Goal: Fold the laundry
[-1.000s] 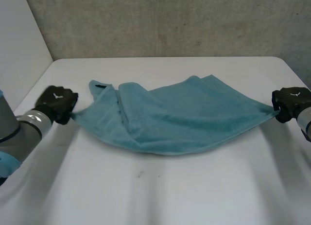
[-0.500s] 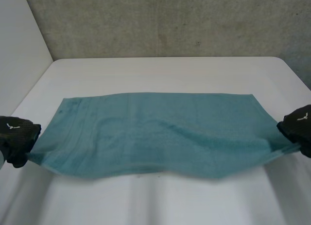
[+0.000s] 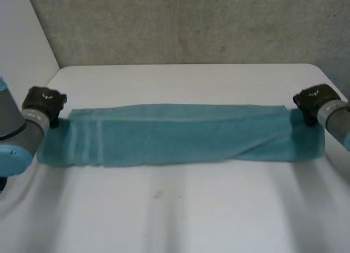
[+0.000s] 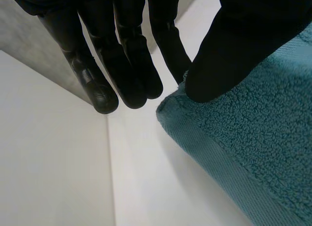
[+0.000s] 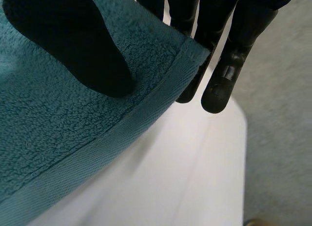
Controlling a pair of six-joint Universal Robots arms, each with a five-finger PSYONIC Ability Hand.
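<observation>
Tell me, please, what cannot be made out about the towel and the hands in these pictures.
- Head view: any layers beneath the top of the towel, hidden by the cloth itself.
- Head view: its near-left corner, behind the left arm.
- Left wrist view: the left hand where its fingers pass under the corner, covered by cloth.
- Right wrist view: likewise for the right hand.
- Head view: the dark speck on the table, too small to identify.
</observation>
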